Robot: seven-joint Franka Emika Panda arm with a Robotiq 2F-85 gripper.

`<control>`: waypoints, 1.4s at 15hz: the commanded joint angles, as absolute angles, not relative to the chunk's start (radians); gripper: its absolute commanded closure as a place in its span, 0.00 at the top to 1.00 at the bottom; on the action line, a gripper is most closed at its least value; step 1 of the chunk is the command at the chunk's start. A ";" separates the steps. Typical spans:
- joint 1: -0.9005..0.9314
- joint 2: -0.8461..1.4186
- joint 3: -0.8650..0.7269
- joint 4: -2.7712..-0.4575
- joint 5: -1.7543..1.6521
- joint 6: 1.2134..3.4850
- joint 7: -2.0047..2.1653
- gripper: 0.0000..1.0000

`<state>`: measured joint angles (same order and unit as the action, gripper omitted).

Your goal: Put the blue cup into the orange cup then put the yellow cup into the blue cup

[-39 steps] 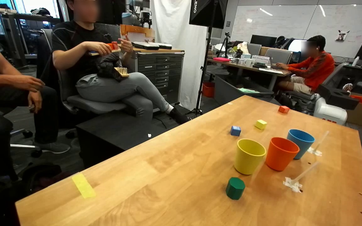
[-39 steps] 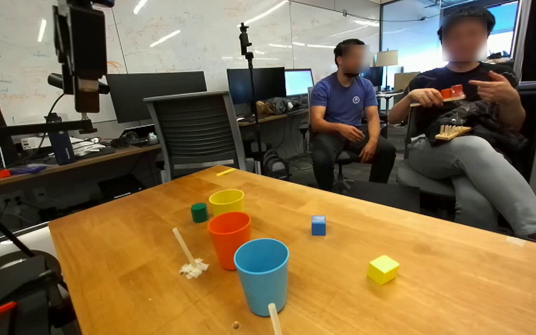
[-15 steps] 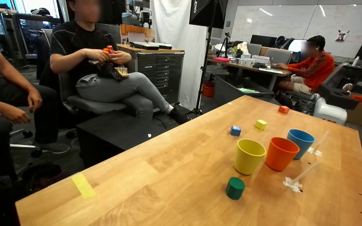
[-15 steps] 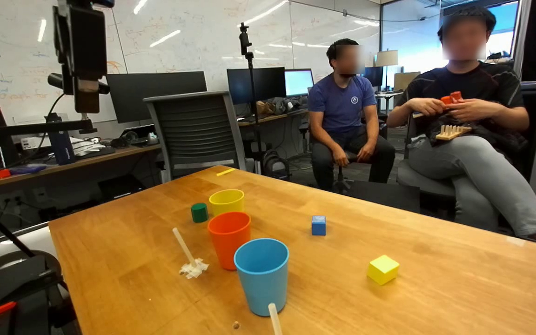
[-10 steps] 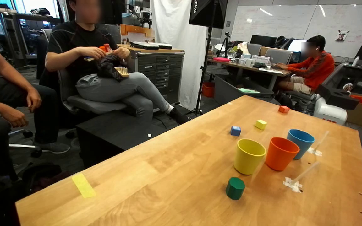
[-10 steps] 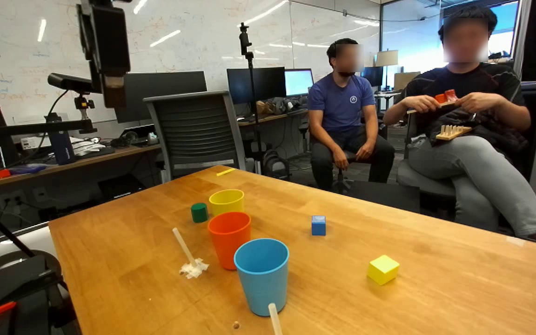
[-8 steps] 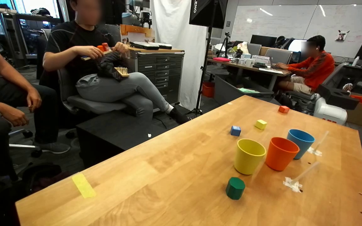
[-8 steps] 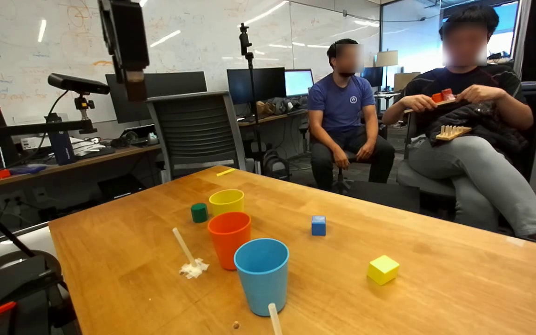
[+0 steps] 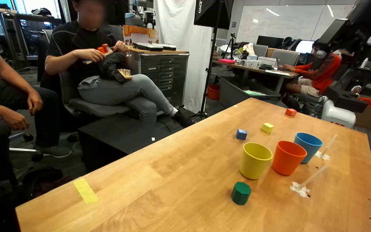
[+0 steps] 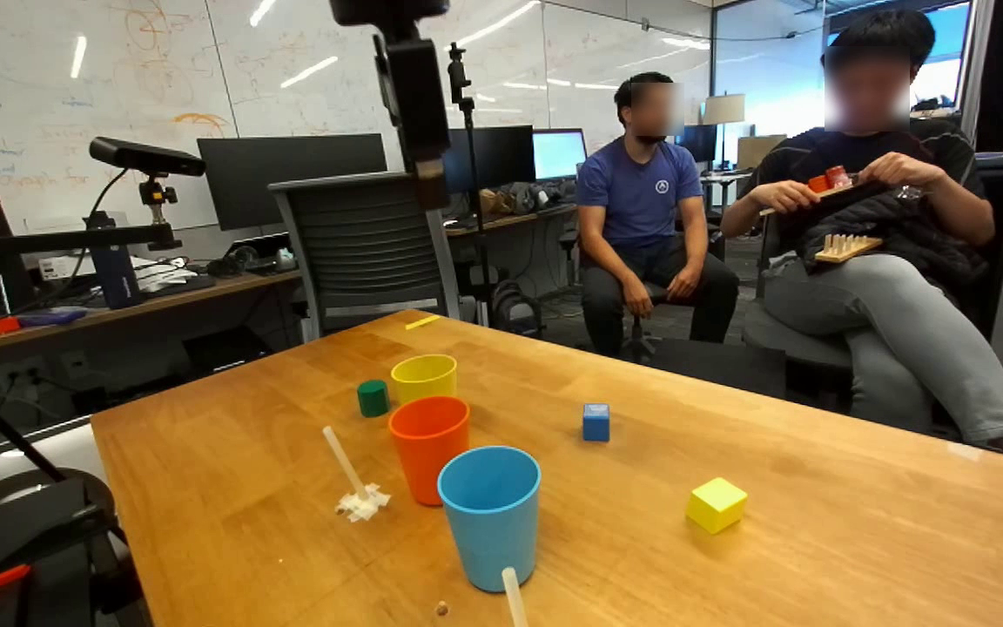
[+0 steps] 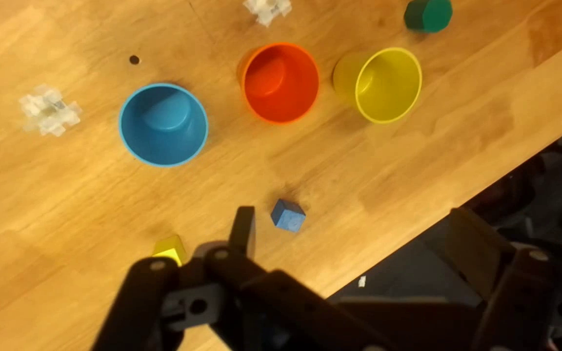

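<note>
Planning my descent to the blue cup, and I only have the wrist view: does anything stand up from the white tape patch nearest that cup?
Observer: Yes: in an exterior view, a pale stick slants up from that tape patch.
Operator: Any block outside my view?
Observer: Yes: in an exterior view, a red block sits beyond the yellow block.
Operator: How high am I?
Observer: In both exterior views, the gripper hangs clearly higher than the top of the blue cup.
</note>
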<state>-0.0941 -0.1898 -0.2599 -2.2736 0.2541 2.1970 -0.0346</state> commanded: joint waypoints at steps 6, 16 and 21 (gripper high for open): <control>-0.121 0.094 -0.216 -2.162 0.264 2.362 0.065 1.00; -0.131 0.202 -0.226 -2.135 0.159 2.361 0.200 1.00; -0.139 0.231 -0.224 -2.144 0.125 2.368 0.224 1.00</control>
